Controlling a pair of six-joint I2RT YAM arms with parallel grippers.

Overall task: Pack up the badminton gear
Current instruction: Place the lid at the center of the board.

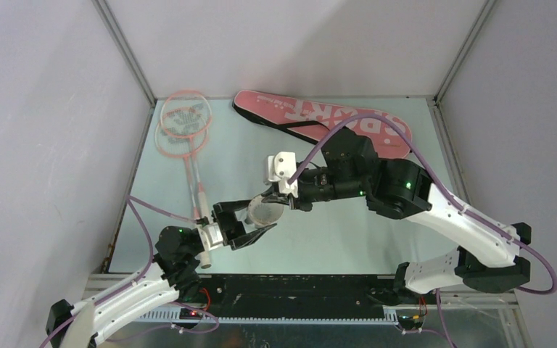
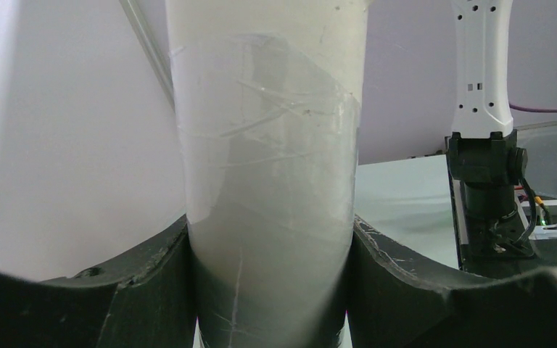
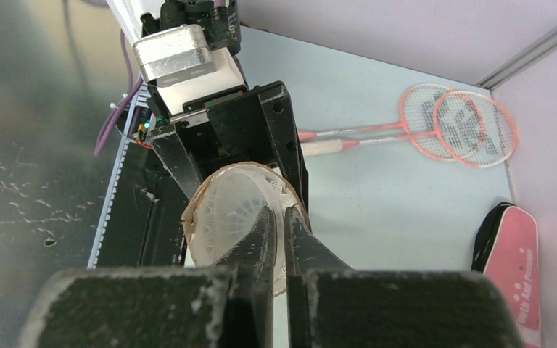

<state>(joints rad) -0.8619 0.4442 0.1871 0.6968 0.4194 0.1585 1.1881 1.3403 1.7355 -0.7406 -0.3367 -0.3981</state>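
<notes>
Overhead and wrist views of a two-arm station. The left gripper [image 1: 256, 220] clamps the long white tube [image 1: 265, 212] across its body. The left wrist view shows the tube standing upright between the two black fingers [image 2: 406, 279], which press against its opposite sides. The tube wall is whitish and semi-translucent, with creased clear tape wrapped around it. The tube is held near the front centre of the table [image 1: 377, 239], just beyond the left arm's wrist, with its open mouth facing up.

The right gripper [image 3: 279, 221] reaches in from the right and sits directly over the tube mouth. Its two fingers are pressed together, with only a thin seam between them. A thin, translucent whitish piece is pinched between them. The tips lie across the near part of the opening. Inside the mouth is the white feather skirt of a shuttlecock [image 3: 225, 210]. The number of shuttlecocks stacked beneath it cannot be determined.

The two pink-framed rackets [image 1: 183, 125] lie on the far left of the table. Their heads overlap near the back corner, and their shafts run toward the front edge. The white handles end close to the left gripper. The pink "SPORT" racket bag [image 1: 326, 117] lies flat along the back of the table, angled from centre to right, with its black strap on the near side. It is well apart from the tube, and the right arm's wrist passes in front of it.
</notes>
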